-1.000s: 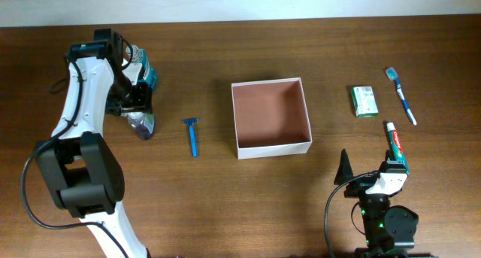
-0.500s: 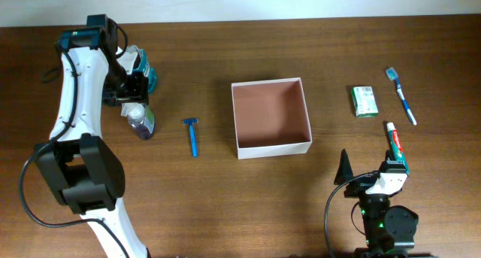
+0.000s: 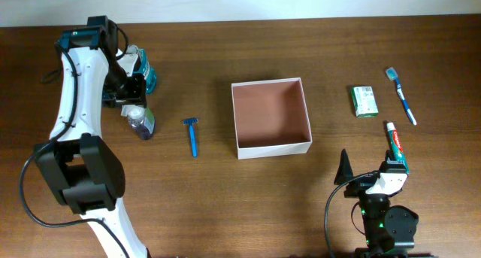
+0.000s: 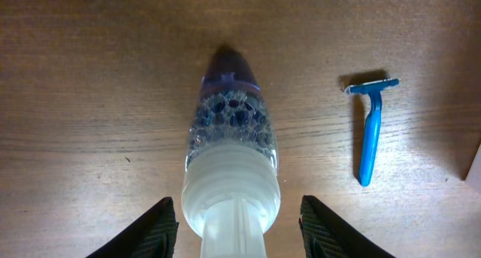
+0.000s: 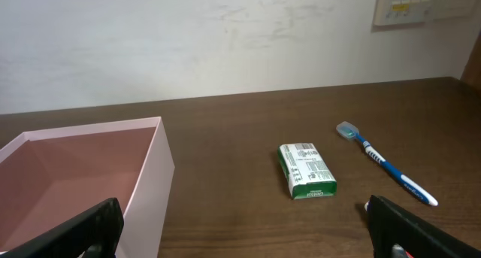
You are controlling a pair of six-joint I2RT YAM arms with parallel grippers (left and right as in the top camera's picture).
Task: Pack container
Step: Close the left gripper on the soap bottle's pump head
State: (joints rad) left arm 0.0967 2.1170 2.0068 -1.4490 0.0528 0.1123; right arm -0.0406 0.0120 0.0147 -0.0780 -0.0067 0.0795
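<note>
The container (image 3: 272, 147), a square white-walled box with a pinkish-brown inside, sits at mid-table and is empty; its wall also shows in the right wrist view (image 5: 150, 190). A clear bottle with purple beads and a white cap (image 3: 140, 123) lies at the left. My left gripper (image 3: 131, 101) is open, its fingers (image 4: 237, 228) on either side of the bottle's (image 4: 229, 149) white end with gaps on both sides. My right gripper (image 3: 373, 179) is open and empty near the front edge, and shows the same in its own wrist view (image 5: 248, 235).
A blue razor (image 3: 192, 135) lies between bottle and box and shows in the left wrist view (image 4: 368, 130). Right of the box lie a green-and-white packet (image 3: 364, 101) (image 5: 306, 170), a blue toothbrush (image 3: 400, 95) (image 5: 383, 164) and a toothpaste tube (image 3: 394, 141).
My left arm has risen a little, leaving more of the bottle uncovered in the overhead view. The right arm has not moved.
</note>
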